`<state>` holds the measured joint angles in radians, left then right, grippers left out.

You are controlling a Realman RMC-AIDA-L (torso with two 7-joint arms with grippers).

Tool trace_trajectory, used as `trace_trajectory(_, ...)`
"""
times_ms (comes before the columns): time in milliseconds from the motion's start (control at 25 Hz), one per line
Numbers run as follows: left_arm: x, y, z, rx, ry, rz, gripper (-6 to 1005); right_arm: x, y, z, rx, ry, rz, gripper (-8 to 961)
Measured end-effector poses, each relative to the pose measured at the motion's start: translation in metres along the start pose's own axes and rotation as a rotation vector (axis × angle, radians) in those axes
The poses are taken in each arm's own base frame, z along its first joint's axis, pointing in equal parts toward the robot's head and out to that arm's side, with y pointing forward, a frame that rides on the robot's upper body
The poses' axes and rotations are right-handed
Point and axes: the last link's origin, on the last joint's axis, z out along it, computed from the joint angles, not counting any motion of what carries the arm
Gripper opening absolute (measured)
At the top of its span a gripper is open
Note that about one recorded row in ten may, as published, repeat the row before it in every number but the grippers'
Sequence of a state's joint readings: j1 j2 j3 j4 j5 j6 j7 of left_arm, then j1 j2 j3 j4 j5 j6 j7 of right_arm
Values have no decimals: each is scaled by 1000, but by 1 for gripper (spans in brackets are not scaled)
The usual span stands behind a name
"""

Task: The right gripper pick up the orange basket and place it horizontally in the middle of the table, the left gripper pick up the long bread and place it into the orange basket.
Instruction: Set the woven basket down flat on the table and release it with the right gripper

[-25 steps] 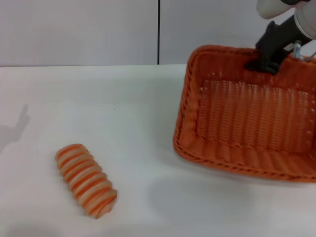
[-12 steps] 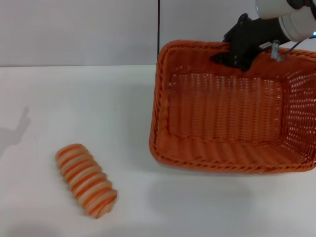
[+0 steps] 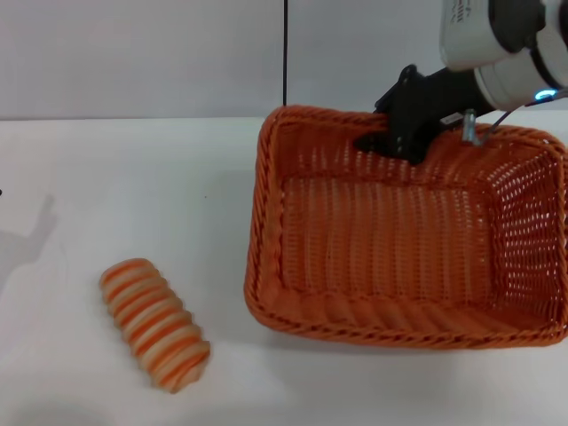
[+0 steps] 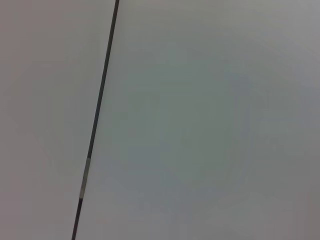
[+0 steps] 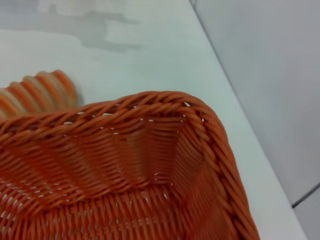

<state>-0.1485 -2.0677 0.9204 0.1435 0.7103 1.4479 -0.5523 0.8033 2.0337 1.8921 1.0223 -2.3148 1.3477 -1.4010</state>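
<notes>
The orange basket (image 3: 404,235) is held just above the white table (image 3: 177,204) at centre right, its long side running across the head view. My right gripper (image 3: 390,140) is shut on the basket's far rim. The long bread (image 3: 155,324), striped orange and cream, rests on the table at the front left, apart from the basket. In the right wrist view the basket (image 5: 125,170) fills the lower part, with the end of the long bread (image 5: 35,92) just beyond its rim. The left gripper is out of view; its wrist view holds only a grey wall.
A grey wall with a dark vertical seam (image 3: 285,53) stands behind the table. Bare white tabletop stretches across the left and front of the head view.
The right gripper has carried the basket leftward toward the table's middle and lowered it; the basket has levelled out. The bread has not moved.
</notes>
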Motion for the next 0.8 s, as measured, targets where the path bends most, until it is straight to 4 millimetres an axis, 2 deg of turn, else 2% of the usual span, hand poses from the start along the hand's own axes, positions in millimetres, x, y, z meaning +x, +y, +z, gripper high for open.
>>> trace_trajectory(480,-1,1,-6,2,2,-9,737,0,19,18,-58,50,-64,130)
trace_trajectory(800,-2,2,-12,6,4,-16,734,0,27,24,-29,83,-137,130)
